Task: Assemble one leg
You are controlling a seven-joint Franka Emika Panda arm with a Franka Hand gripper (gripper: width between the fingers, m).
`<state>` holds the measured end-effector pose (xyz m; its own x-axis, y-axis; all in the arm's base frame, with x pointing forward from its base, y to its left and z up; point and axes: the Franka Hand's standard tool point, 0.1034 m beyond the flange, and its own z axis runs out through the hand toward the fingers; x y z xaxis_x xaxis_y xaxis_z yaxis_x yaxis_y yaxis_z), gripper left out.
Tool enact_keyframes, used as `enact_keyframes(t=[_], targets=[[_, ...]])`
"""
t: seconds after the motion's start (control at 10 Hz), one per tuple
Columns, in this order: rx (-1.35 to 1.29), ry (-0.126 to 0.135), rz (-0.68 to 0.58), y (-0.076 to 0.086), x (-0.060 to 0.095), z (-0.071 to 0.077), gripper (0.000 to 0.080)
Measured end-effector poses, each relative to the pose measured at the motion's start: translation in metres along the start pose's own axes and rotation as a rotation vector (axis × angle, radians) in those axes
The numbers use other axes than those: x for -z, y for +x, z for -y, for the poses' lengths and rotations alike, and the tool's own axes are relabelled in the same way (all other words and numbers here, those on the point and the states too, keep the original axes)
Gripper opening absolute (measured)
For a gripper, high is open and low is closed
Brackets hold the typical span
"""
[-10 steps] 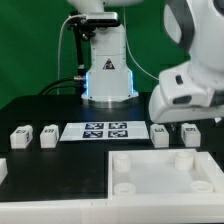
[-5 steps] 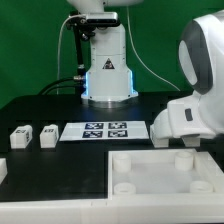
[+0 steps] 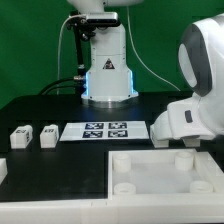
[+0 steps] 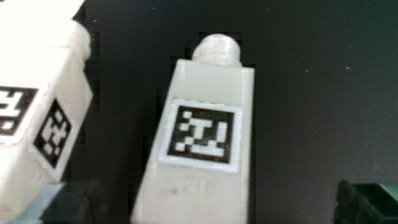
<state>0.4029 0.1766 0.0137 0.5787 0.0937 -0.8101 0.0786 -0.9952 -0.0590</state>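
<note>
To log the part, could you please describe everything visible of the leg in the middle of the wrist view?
The leg is a small white post, plastic by its look, with a rounded peg at one end and one black-and-white square tag on its upward face. It lies flat on the black table, beside a second leg but apart from it; nothing else visibly touches it.

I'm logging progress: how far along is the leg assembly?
Done: nothing yet; the tray shows empty sockets. In hand: the claw hangs open over one leg, not gripping it, a second leg alongside. Left: grasp, carry and seat it in a socket. Two other legs lie at the exterior view's left.
</note>
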Motion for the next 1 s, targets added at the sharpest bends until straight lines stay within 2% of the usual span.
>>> enact_keyframes(t=[0.1,0.2,0.3,0.4,0.5,1.0], targets=[[-0.001,0.000,0.001,0.0003,-0.0005,-0.0005,0.0649],[-0.001,0.000,0.001,0.0003,-0.0006,-0.0005,0.0536],[-0.001,0.000,0.001,0.0003,-0.0007,-0.0004,0.0536],[-0.001,0.000,0.002,0.0003,-0.0008,-0.0005,0.0353],[-0.001,0.000,0.002,0.0002,-0.0008,-0.0005,0.0288],[-0.001,0.000,0.002,0.0002,-0.0008,-0.0005,0.0288]])
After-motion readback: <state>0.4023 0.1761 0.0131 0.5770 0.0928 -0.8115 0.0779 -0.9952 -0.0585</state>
